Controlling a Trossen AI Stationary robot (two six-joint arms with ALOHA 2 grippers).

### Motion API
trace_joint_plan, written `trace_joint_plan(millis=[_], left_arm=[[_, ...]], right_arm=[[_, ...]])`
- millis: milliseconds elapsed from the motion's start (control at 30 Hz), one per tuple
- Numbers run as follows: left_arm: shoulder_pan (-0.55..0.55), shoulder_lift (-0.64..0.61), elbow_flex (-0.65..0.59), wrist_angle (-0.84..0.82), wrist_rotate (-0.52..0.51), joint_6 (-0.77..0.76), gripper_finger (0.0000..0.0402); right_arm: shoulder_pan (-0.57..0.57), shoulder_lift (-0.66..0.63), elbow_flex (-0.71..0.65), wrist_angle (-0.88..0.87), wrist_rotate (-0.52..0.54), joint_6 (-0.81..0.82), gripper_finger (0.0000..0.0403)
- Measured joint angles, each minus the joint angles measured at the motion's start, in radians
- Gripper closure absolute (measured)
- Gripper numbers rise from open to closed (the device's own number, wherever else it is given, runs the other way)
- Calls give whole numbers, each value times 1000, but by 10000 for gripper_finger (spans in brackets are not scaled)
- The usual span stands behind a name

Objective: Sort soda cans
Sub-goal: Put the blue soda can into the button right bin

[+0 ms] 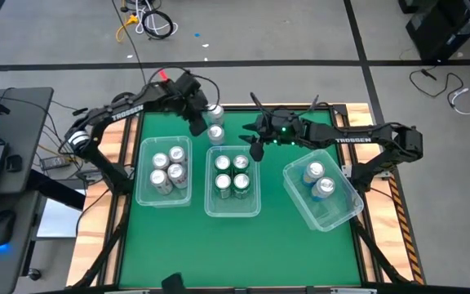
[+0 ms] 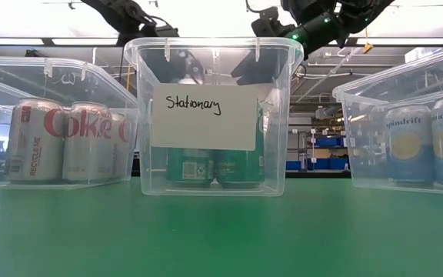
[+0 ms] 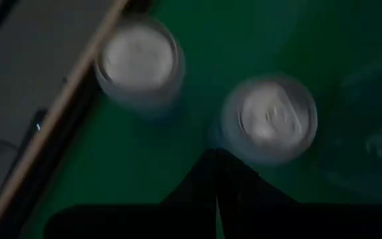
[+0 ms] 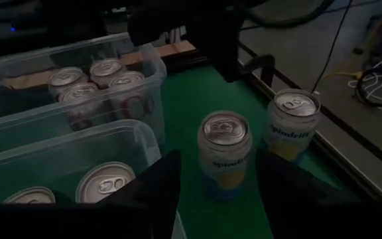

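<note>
**Two Spindrift cans left loose at the far edge of the green table, three bins part-filled.**
Left to right: the left bin point(image 1: 163, 173) holds four Coke cans point(image 1: 168, 169); above the two loose Spindrift cans point(image 1: 215, 122) the left end effector point(image 1: 196, 124) is seen with fingers pressed together, empty. The middle bin point(image 1: 232, 181) holds four green cans point(image 1: 232, 173). The right end effector point(image 1: 255, 151) is partly open, facing the nearer can; it should be centred before closing. The right bin point(image 1: 323, 194) holds two. Cables lie on the grey floor point(image 1: 284, 33).
</note>
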Motion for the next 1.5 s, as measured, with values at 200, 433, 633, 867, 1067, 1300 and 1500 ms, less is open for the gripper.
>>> trace_joint_plan(millis=[200, 433, 633, 867, 1067, 1300, 1500], left_arm=[[-3, 15, -56, -36, -2, 31, 401], [-20, 31, -127, 29, -6, 16, 401], [-58, 31, -146, 49, -6, 13, 401], [-62, 35, -157, 86, -7, 12, 401], [-68, 36, -157, 138, 2, 2, 401], [-73, 78, -157, 221, 51, -33, 401], [-86, 119, -157, 266, 66, -50, 401]], right_arm=[[-1, 0, 0, -23, 0, 8, 224], [-1, 0, 0, -52, -6, 12, 252], [0, 12, 1, -42, -34, 38, 276], [1, 133, 2, 56, -80, 65, 274], [-24, 179, 25, 63, -74, 78, 254], [-85, 152, 27, 21, -105, 52, 217], [-119, 163, 27, 27, -187, 53, 181]])
